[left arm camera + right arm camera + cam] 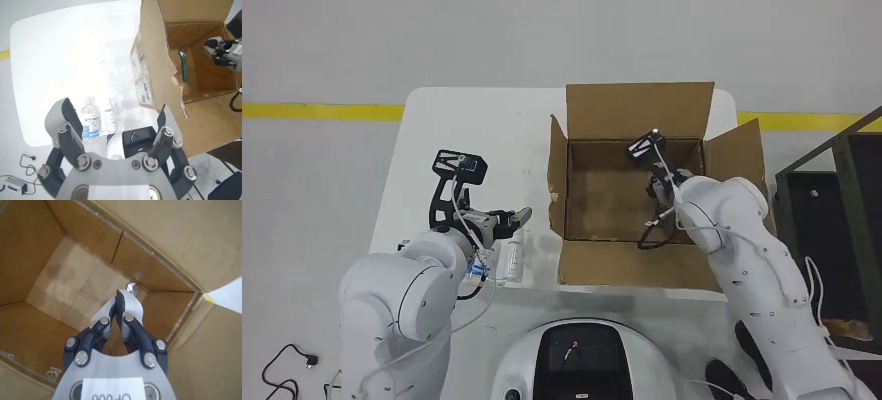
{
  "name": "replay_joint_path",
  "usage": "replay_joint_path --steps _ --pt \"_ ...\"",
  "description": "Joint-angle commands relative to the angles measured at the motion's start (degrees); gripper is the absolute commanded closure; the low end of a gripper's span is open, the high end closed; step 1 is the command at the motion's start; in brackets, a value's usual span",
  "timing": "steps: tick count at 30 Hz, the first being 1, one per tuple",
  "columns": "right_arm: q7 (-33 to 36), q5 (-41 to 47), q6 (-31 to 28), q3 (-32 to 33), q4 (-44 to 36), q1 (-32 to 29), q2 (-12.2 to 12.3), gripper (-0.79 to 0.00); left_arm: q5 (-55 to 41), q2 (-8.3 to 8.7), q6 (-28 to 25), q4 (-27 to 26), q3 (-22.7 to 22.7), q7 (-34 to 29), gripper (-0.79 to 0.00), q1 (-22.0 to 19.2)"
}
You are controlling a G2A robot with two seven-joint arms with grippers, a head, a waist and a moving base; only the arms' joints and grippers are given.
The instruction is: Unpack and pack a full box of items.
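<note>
Left gripper (pixel 116 108), jaws spread wide and empty, hangs above a clear bottle (pixel 90 121) and a spray bottle (pixel 111 117) lying at 8 o'clock from the box (pixel 151 47). Right gripper (pixel 120 298), fingers pressed together with nothing between them, hangs inside the box over the green wrench (pixel 183 65) on its floor.

Bright, even light; the box (pixel 632 265) interior lies shaded.
</note>
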Motion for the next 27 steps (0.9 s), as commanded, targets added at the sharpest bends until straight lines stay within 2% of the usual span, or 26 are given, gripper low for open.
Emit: replay_joint_path --steps 1,10,27 --pt "1.5 -1.6 1.6 -2.0 2.9 1.4 -0.5 0.000 0.0 0.00 0.0 0.0 0.0 0.0 -0.785 0.0" --pt "7.0 -1.1 8.3 -5.6 12.5 5.8 -2.4 0.000 0.0 0.00 0.0 0.0 0.0 0.0 -0.785 0.0" --pt "10.8 -6.2 11.8 -8.5 18.9 8.1 -4.3 0.000 0.0 0.00 0.0 0.0 0.0 0.0 -0.785 0.0"
